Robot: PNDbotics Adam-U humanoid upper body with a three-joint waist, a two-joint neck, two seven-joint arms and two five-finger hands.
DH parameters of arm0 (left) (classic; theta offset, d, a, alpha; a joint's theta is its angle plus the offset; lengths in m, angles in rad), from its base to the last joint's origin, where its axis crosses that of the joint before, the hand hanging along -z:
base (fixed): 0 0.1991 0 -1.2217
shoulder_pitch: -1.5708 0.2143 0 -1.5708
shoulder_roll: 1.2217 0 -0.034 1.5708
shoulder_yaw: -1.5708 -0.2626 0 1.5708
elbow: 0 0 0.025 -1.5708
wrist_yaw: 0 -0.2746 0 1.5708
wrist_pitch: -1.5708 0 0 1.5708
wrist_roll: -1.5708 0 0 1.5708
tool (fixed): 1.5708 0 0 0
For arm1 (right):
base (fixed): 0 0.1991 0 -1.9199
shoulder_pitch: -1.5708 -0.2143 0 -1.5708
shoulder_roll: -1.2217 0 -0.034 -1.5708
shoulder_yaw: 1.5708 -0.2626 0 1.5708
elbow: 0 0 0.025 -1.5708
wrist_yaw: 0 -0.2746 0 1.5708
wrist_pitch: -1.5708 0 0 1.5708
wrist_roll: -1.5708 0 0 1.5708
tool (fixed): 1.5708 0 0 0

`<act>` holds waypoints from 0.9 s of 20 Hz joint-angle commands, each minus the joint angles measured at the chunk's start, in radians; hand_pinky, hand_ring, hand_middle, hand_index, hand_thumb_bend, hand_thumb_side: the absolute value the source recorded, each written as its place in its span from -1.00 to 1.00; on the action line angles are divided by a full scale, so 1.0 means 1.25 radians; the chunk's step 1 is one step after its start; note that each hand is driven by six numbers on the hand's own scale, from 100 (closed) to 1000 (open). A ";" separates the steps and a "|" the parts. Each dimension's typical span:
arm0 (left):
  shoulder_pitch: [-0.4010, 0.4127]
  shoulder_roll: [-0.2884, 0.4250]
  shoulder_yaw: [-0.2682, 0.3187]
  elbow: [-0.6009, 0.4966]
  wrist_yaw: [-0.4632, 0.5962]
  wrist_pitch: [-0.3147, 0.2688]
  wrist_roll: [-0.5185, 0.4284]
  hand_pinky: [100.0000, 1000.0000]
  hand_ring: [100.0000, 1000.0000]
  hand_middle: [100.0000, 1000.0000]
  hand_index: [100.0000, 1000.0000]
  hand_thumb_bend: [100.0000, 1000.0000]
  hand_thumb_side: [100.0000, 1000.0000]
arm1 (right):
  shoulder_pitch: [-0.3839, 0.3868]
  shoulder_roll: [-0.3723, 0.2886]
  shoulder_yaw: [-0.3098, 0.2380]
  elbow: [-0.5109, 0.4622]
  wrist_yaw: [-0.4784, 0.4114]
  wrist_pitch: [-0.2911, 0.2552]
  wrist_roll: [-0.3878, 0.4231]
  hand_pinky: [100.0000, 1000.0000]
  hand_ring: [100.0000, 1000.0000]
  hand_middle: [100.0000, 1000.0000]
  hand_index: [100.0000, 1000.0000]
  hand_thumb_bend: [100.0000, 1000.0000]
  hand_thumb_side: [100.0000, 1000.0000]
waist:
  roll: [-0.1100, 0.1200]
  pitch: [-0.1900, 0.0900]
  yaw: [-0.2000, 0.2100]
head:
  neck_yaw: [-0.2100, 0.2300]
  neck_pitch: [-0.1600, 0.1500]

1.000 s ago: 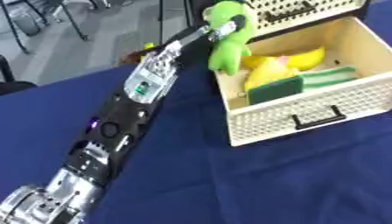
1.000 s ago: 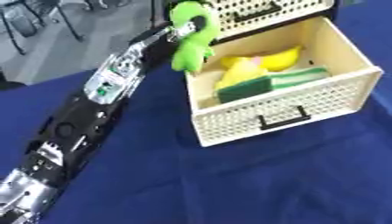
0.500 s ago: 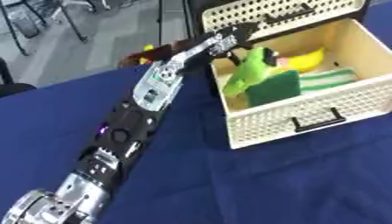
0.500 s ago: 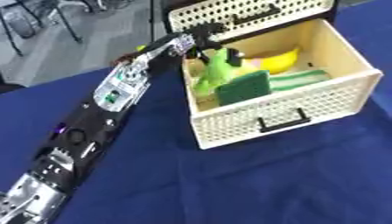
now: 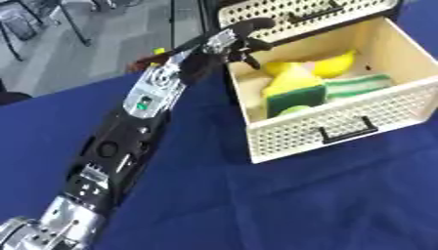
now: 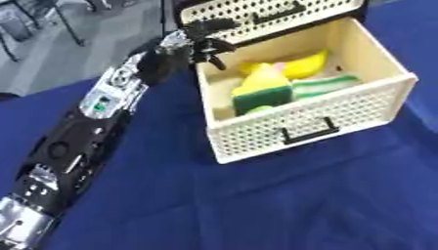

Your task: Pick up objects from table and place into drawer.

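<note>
The left robot hand [image 5: 235, 41] hangs by the drawer's [image 5: 342, 129] back corner, fingers loose and holding nothing. The green toy [image 5: 291, 110] lies inside under the sponge. It looks soft and light, easiest squeezed around its middle.

Left eye view: we look down from the head, forward over the blue table [image 5: 299, 205]; our left arm [image 5: 128, 141] runs from lower left to upper centre.
Right eye view: same downward look, from slightly to the right; the drawer [image 6: 299, 122] sits nearer centre here.
Nearness: close, with the arm filling the frame's left side.
Shared: both show drawer, arm, tablecloth, and grey floor at upper left.
</note>
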 commanded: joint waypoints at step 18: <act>0.157 0.198 0.066 -0.561 0.386 0.204 0.452 -0.40 -0.07 0.05 0.39 -0.67 1.00 | 0.037 -0.048 -0.016 -0.013 0.029 -0.010 -0.024 -0.33 -0.07 -0.21 0.42 -1.00 1.00 | -0.010 -0.024 0.061 | -0.050 0.011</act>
